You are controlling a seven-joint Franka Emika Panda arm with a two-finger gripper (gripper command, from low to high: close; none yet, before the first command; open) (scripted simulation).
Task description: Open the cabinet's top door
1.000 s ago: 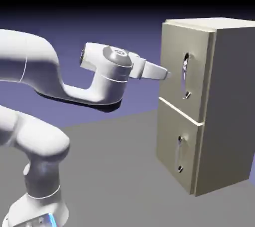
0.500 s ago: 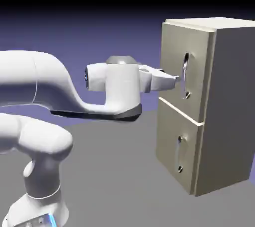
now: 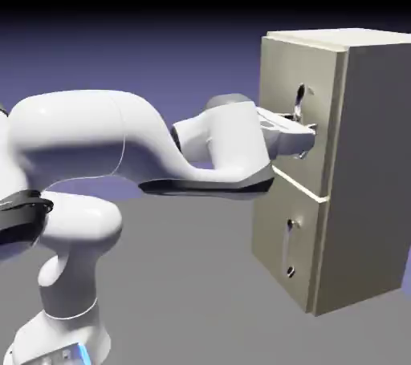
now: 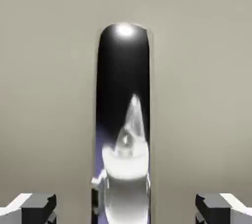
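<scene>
white arm point(image 3: 120, 143) comes in from the left, reaching level across the grey desk point(image 3: 185, 275). its end effector point(image 3: 305, 139) sits right at the handle point(image 3: 299, 103) on the top door point(image 3: 299, 119), though in the hand view the grey fingertips point(image 4: 34, 206) stand wide, either side of the shiny bar, so i can't tell if it's gripping. the cabinet point(image 3: 365, 163) stands on the right: tall, beige front, greyer side. both doors look closed, so nothing inside shows. lower door point(image 3: 287, 247) has a shorter handle.
</scene>
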